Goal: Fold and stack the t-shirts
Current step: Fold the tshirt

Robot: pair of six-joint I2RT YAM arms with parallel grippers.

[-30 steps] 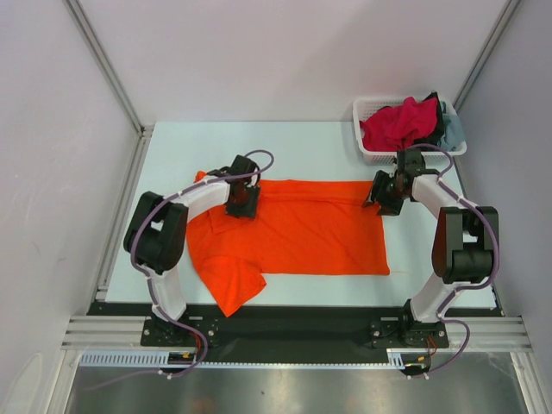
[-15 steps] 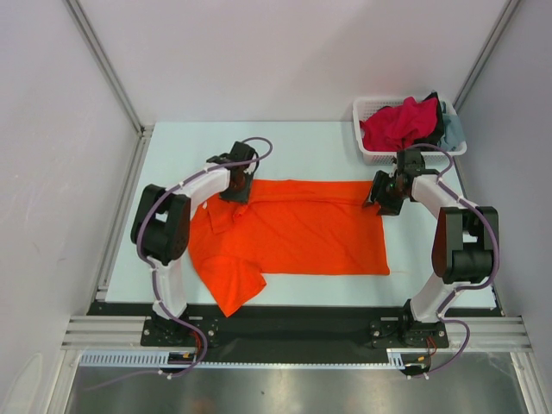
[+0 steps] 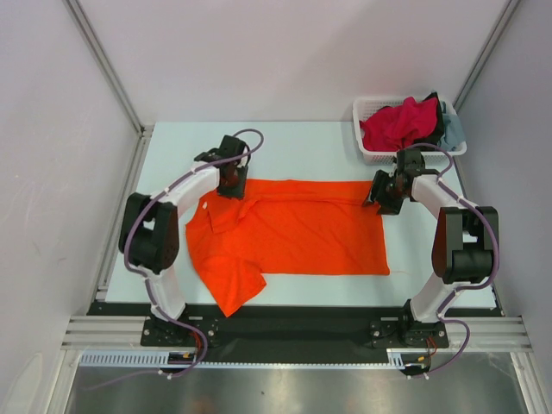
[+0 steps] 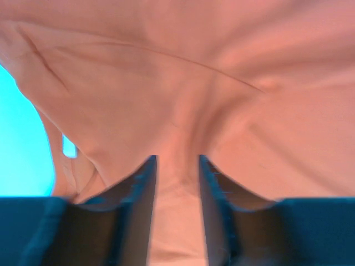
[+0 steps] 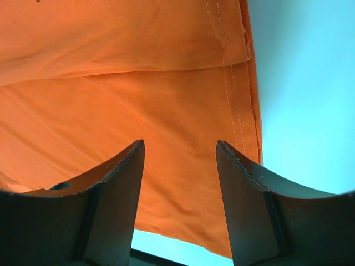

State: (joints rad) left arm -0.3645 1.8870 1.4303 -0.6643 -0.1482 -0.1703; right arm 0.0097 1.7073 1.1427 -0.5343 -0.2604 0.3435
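Observation:
The bright orange t-shirt [image 3: 293, 228] lies spread on the pale table, one sleeve pointing to the near left. My left gripper [image 3: 231, 177] is at its far left edge. In the left wrist view this gripper [image 4: 177, 160] is part open and closing over the orange cloth [image 4: 194, 66], and wrinkles run into the jaws. My right gripper [image 3: 384, 194] is at the shirt's far right corner. In the right wrist view it [image 5: 180, 145] is open just above the hemmed orange corner [image 5: 111, 83]. A crimson-pink shirt [image 3: 397, 125], a black one [image 3: 435, 108] and a grey-blue one [image 3: 453, 129] lie in the basket.
The white mesh basket [image 3: 373, 158] stands at the far right corner of the table [image 3: 310, 151], close behind my right arm. Metal frame posts and white walls enclose the table on the left, right and back.
My left gripper has moved toward the far left and up. The right arm has not moved.

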